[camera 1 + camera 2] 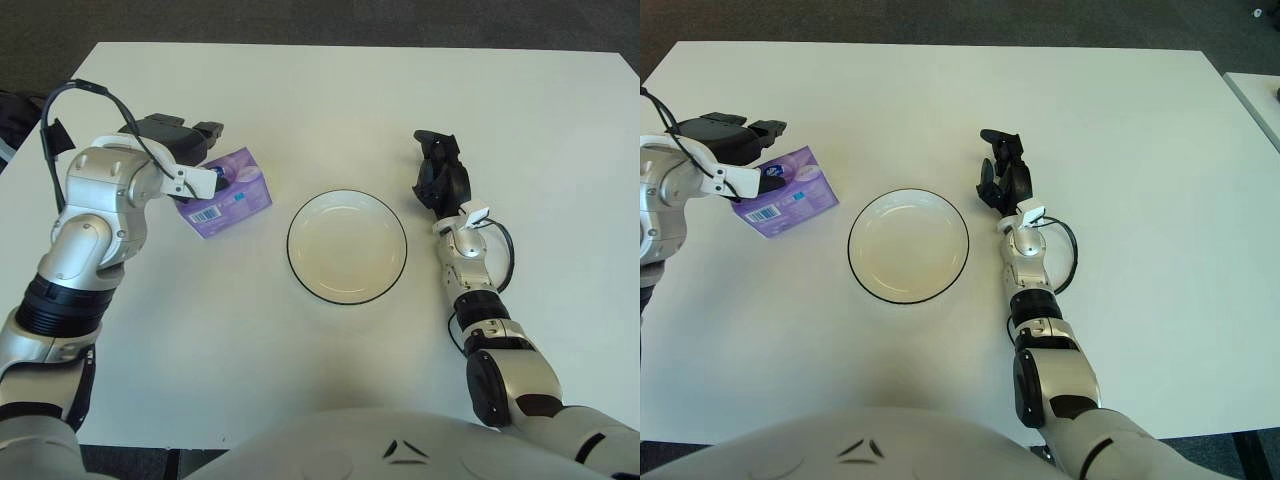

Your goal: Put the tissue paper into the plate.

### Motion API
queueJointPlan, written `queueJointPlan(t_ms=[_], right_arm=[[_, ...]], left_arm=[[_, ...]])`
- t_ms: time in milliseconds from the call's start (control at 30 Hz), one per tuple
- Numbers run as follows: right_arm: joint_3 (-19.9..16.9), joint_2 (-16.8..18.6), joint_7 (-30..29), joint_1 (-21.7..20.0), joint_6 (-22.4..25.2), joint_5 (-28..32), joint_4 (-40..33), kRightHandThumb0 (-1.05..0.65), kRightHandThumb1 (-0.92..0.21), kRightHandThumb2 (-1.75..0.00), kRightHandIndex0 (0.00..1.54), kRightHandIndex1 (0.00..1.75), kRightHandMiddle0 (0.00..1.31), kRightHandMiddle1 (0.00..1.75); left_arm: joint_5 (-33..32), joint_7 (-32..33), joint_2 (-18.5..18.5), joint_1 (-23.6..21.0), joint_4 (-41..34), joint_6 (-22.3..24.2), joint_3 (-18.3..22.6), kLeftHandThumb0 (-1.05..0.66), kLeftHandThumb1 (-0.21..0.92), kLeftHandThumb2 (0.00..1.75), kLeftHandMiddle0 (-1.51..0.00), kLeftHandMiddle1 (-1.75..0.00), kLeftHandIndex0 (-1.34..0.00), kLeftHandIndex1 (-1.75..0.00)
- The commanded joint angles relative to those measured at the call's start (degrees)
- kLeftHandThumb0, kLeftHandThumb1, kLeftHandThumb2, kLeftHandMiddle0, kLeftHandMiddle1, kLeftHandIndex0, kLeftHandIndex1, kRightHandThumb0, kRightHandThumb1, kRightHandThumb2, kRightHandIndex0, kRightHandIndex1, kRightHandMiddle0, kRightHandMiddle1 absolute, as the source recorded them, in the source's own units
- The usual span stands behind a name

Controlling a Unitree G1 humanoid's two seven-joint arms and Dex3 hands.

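We are at the grasping step of the task. Our left hand (185, 150) is at the tissue pack (228, 192), and the plate (347, 247) is not yet filled. The tissue pack is a small purple packet with a barcode label. It appears to lie on the white tabletop (330, 100), directly below and beside the left fingers (208, 130), and it looks a little tilted. It is not yet lifted from the surface.

The left fingers reach over the far edge of the pack, and the white part of the hand covers its far left corner. They are still open, not closed around the pack, and we cannot tell from these views if they touch it.

The plate stands to the right of the left fingers, near the pack but not touching it. In our judgement the next move needs a secure hold first, then a lift and a short carry to the right, until the pack is over the plate, and then a release.

The left arm is bent, with the elbow out to the left and the forearm pointing away from the body. Our right hand (1000, 172) shows just to the right of the plate, idle, with the forearm stretched forward and the fingers curled together, holding nothing.
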Motion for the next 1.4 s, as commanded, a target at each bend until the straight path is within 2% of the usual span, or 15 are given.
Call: queueJointPlan(t_ms=[0, 233, 433, 567, 833, 967, 1067, 1367], right_arm=[[0.1, 1.9, 0.0, 11.6, 5.0, 0.0, 9.5, -0.6, -0.92, -0.76, 0.32, 0.2, 0.01, 1.11], [0.2, 1.9, -0.1, 11.6, 4.9, 0.0, 9.5, -0.61, -0.92, -0.77, 0.32, 0.2, 0.01, 1.12], [0.4, 1.9, -0.4, 11.6, 4.9, -0.2, 9.5, -0.62, -0.92, -0.77, 0.33, 0.2, 0.01, 1.11], [0.4, 2.0, -0.5, 11.6, 4.9, -0.3, 9.4, -0.61, -0.92, -0.77, 0.32, 0.21, 0.01, 1.12], [0.5, 2.1, -0.7, 11.7, 5.0, -0.3, 9.3, -0.61, -0.92, -0.78, 0.32, 0.21, 0.0, 1.12], [0.5, 2.2, -0.7, 11.9, 5.0, -0.2, 9.2, -0.6, -0.92, -0.78, 0.33, 0.21, 0.01, 1.12], [0.6, 2.2, -0.8, 11.9, 5.1, -0.3, 9.1, -0.61, -0.92, -0.78, 0.32, 0.21, 0.01, 1.12], [0.6, 2.5, -1.1, 12.0, 5.1, -0.3, 9.1, -0.6, -0.92, -0.77, 0.32, 0.21, 0.0, 1.11]], left_arm=[[-4.5, -1.4, 4.0, 0.1, 0.3, -3.7, 0.6, -1.05, 0.92, 0.77, -0.05, -0.09, 0.0, 0.0], [-10.1, -4.0, 6.0, -1.0, 1.1, -5.0, 0.8, -1.05, 0.92, 0.76, -0.02, -0.08, 0.0, 0.0], [-15.2, -3.8, 9.0, -1.6, 2.9, -10.6, 0.4, -1.05, 0.92, 0.79, -0.01, -0.07, 0.0, 0.0], [-15.6, -2.7, 10.0, -2.5, 4.9, -14.3, -1.2, -1.05, 0.92, 0.79, 0.0, -0.06, 0.0, 0.0], [-13.3, 1.3, 7.7, -3.2, 9.7, -16.8, -4.8, -1.03, 0.92, 0.76, 0.0, -0.06, 0.0, 0.0], [-10.7, 2.8, 6.3, -2.0, 9.1, -14.3, -5.7, -1.02, 0.92, 0.75, -0.03, -0.08, 0.0, 0.0], [-8.9, 2.7, 4.4, -1.2, 8.3, -9.7, -5.9, -1.03, 0.92, 0.75, -0.04, -0.08, 0.0, 0.0], [-0.6, 4.5, 0.1, -0.2, 6.2, -0.4, -7.5, -1.05, 0.92, 0.8, -0.04, -0.08, 0.0, 0.0]])
